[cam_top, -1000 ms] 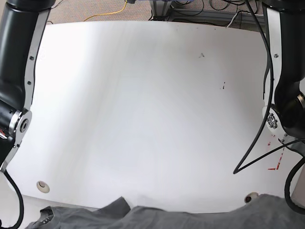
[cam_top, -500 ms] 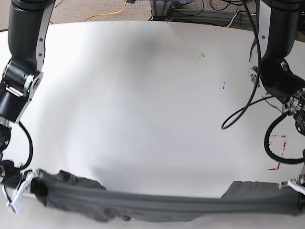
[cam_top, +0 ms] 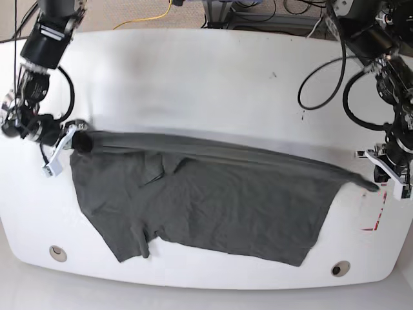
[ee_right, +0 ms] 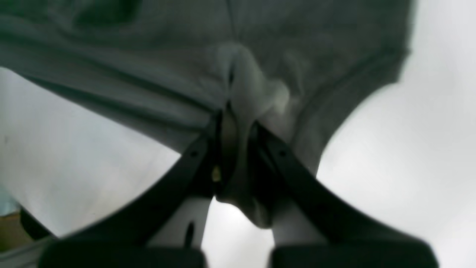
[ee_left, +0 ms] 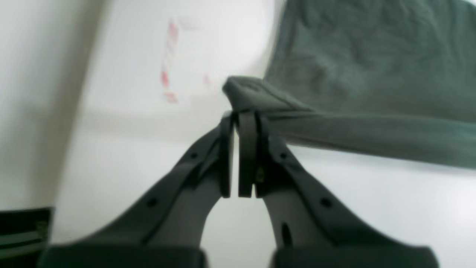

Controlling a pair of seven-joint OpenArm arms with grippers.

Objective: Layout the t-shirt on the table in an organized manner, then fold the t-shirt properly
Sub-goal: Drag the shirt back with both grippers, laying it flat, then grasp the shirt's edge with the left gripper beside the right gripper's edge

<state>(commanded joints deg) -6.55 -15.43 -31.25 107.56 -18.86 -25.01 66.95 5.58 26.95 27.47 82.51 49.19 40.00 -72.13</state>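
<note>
Now we hold the t-shirt (cam_top: 206, 206) stretched across the counter (cam_top: 193, 84) between both tools.

Our left tool (cam_top: 385, 177) is pressed together on one corner of the cloth, near the red tape marks (cam_top: 374, 223) at the base view's right edge. Our right tool (cam_top: 68, 139) pinches a bunched fold at the opposite end. Between them the top edge runs as a taut band, while the rest of the wrinkled grey fabric lies spread on the white surface toward the near edge, between two grommet holes (cam_top: 58, 252).
</note>
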